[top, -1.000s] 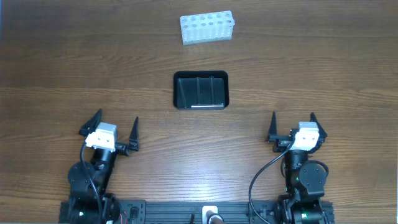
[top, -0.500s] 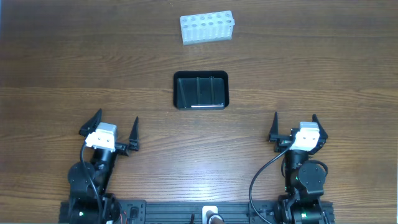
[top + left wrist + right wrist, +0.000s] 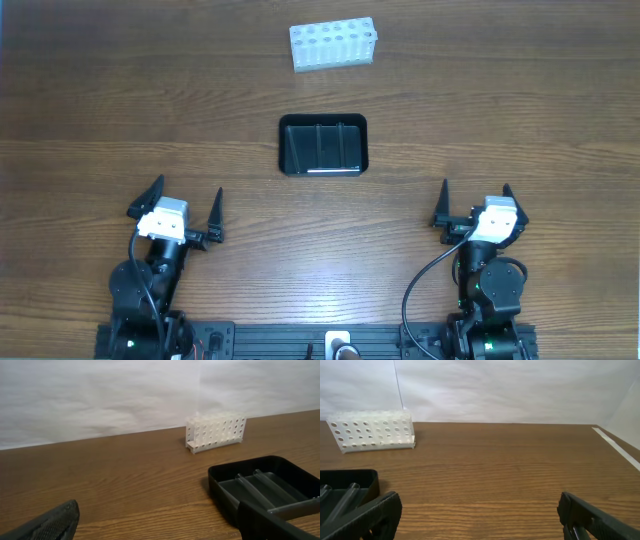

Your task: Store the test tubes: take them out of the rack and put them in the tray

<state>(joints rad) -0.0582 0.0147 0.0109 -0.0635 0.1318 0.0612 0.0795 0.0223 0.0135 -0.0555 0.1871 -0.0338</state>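
Seemingly between picks, the left gripper (image 3: 189,186) and right gripper (image 3: 473,185) are idling wide open and empty at 8 and 4 o'clock from the tray (image 3: 322,120), with a reach to the rack (image 3: 333,45) at 12 likely next.

Bright, even overhead light covers the wooden surface (image 3: 520,90); the rack (image 3: 333,45) casts only a faint shadow.

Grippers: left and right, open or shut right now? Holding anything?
Left gripper: open, holding nothing.
Right gripper: open, holding nothing.
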